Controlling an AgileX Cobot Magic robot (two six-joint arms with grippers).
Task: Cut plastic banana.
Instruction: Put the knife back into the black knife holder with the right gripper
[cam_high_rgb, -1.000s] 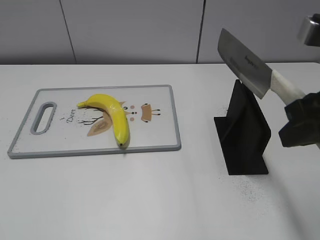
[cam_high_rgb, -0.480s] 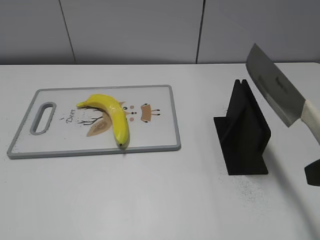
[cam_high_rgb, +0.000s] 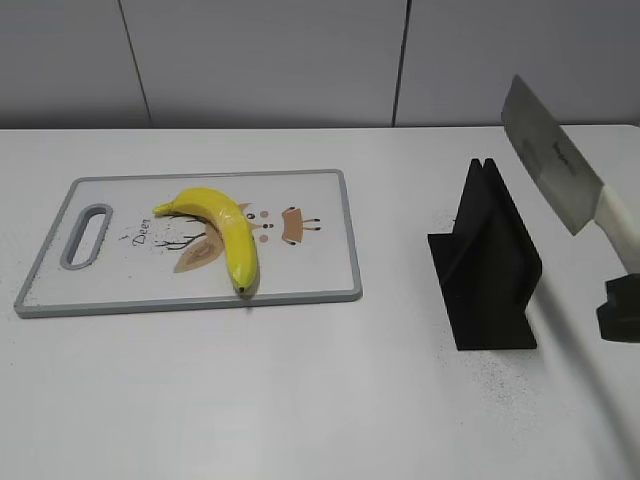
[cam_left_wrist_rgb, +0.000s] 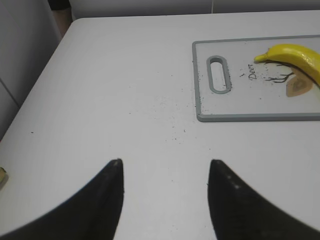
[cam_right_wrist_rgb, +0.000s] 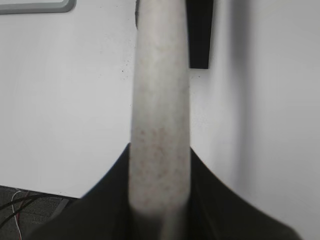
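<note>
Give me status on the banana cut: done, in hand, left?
Done: the cleaver is out of the black knife stand, shut in the right gripper by its white handle. In hand: it is held aloft right of the stand. Left: the banana lies whole on the cutting board; the left gripper hangs open over bare table.

banana (cam_left_wrist_rgb: 295, 59) cropped at right edge, knife (cam_right_wrist_rgb: 160, 125) handle blurred, blade unseen

Yellow banana (cam_high_rgb: 225, 230) on white, grey-rimmed board (cam_high_rgb: 310, 265) w/ brown deer print; black stand (cam_high_rgb: 487, 270); silver blade, speckled off-white handle on knife (cam_high_rgb: 555, 170).
</note>
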